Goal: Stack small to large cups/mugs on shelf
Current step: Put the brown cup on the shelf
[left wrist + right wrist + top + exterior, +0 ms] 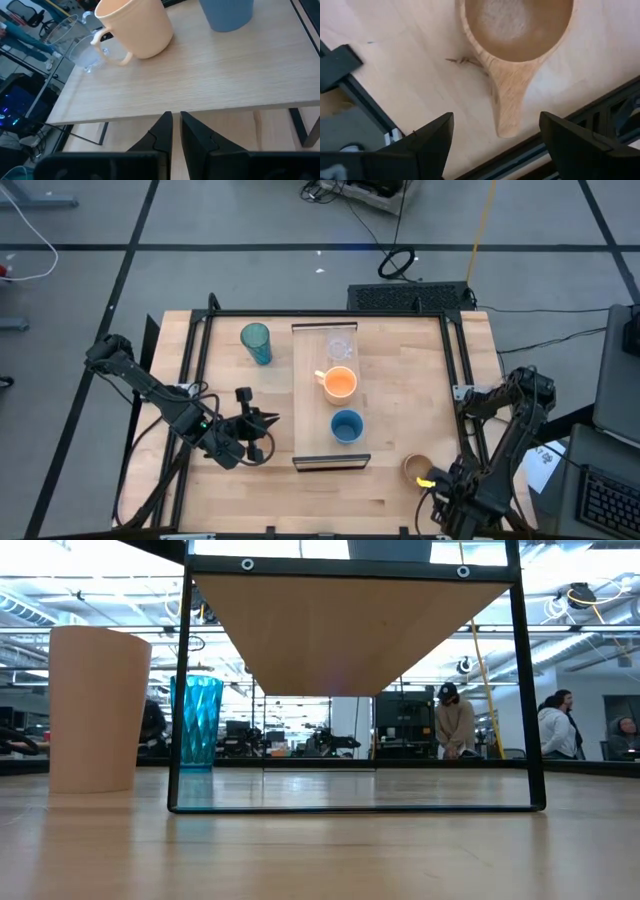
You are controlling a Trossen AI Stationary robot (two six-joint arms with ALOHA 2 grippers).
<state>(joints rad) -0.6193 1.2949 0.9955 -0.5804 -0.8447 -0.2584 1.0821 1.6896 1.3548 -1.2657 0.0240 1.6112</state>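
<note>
The tan handled mug (517, 30) stands upright on the bench (400, 380) near its front right corner, well apart from the shelf (305, 395). The right gripper (495, 132) hangs directly over the mug's handle, fingers (432, 140) spread wide and holding nothing. The mug reads as wood or a wood-toned material: probably rigid, light and not brittle, with a matte surface that should offer fair friction. The handle is a flat tongue projecting from the rim, and it lies between the open fingers in the right wrist view. It is the likely place to take hold. A pinch across the rim wall is the alternative.

The shelf already carries the clear glass cup (340, 345), the orange handled mug (340, 384) and the blue cup (346, 425) in a row. The glass is the fragile item and looks slippery. The teal tumbler (256, 342) stands on the bench just beside the shelf's far left corner. It is tall and likely to tip.

The left gripper (175, 131) waits at the shelf's left edge with its fingers closed on nothing.

Room is tight around the mug: a dark frame rail (570, 127) runs just beside the handle tip. The shelf's near end, in front of the blue cup, shows little bare surface.
</note>
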